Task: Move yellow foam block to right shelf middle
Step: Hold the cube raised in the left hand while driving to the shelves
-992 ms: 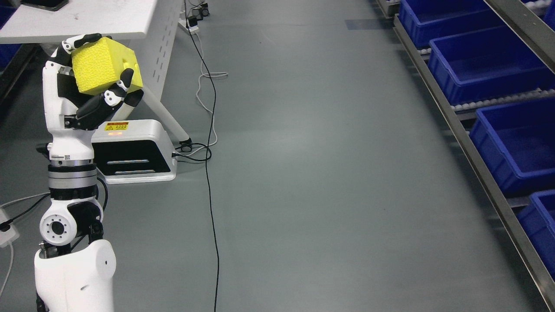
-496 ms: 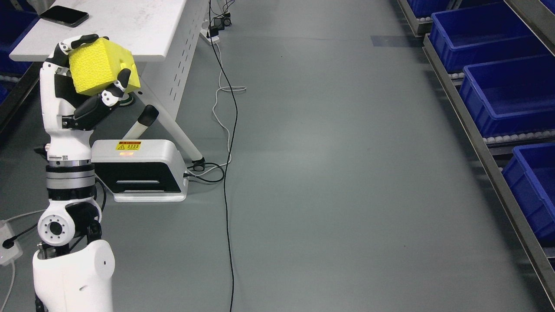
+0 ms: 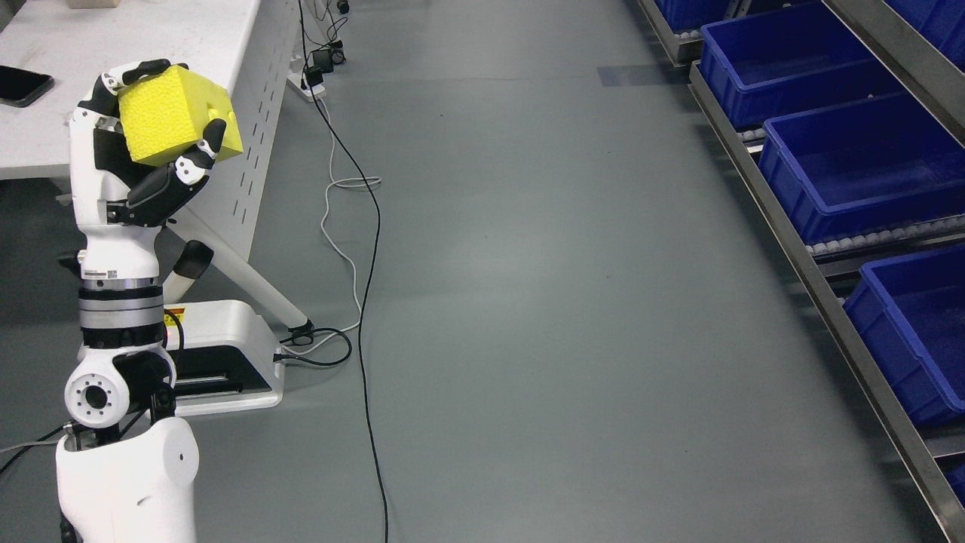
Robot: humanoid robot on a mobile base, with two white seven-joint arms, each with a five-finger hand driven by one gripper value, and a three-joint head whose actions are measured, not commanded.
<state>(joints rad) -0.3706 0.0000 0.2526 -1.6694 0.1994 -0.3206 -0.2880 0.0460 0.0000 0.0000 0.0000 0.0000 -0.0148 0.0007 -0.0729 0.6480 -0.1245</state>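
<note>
The yellow foam block (image 3: 177,115) is held up at the upper left of the head view. My left hand (image 3: 147,151) is shut on it, with fingers curled over its top and thumb pressed on its lower right side. The arm rises upright from the lower left. The right shelf (image 3: 822,279), a steel rack, runs along the right edge and holds several blue bins (image 3: 852,162). The block is far from the shelf, across the open grey floor. My right hand is out of view.
A white table (image 3: 136,45) stands at the upper left with a black phone (image 3: 22,83) on it. A white floor unit (image 3: 219,366) sits by the table leg. Black and white cables (image 3: 362,249) run down the floor left of the middle.
The whole picture has shifted, so the camera has moved: the table and floor unit slid down and left, the shelf's bins shifted too. The hand still holds the block the same way.
</note>
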